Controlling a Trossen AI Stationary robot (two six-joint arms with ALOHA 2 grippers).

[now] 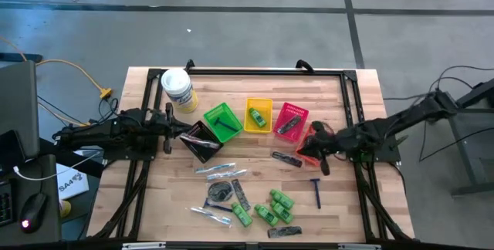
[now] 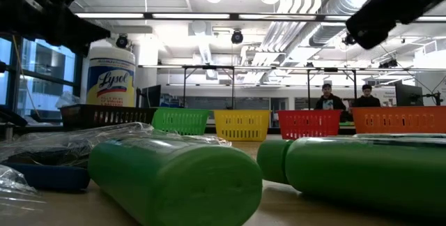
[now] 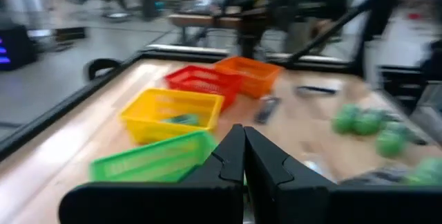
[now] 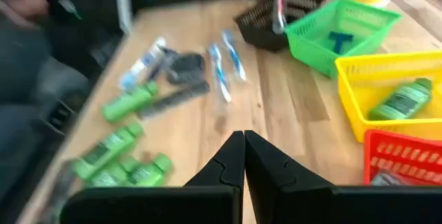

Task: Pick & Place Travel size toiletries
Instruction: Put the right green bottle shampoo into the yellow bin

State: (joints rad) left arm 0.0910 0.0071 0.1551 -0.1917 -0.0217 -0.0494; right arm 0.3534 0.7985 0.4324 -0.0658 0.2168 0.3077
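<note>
From above we see the wooden desk [image 1: 154, 204] with 5 small plastic baskets in a row: black [image 1: 199, 142], green [image 1: 222, 121], yellow [image 1: 258, 114], red [image 1: 291, 120] and orange [image 1: 309, 143]. The left claw [image 1: 171, 131] hangs beside the black basket, fingers pressed together and holding nothing. The right claw [image 1: 325, 156] sits at the orange basket, likewise closed and empty.

The overhead view lets us count the travel size toiletries loose on the desk: 4 bright green mini bottles [image 1: 270, 208] clustered near the front, 2 blue-handled razors [image 1: 316, 190], several clear-wrapped slim sticks [image 1: 220, 170] and flat dark combs [image 1: 286, 158]. We cannot count the sticks and combs exactly.

The right wrist view shows basket contents clearly: 1 green bottle [image 4: 400, 99] in the yellow basket and 1 blue razor [image 4: 340, 41] in the green one.

The low view shows 2 people [image 2: 329, 99] far behind, and the label of the tall white tub [image 2: 110, 76].
</note>
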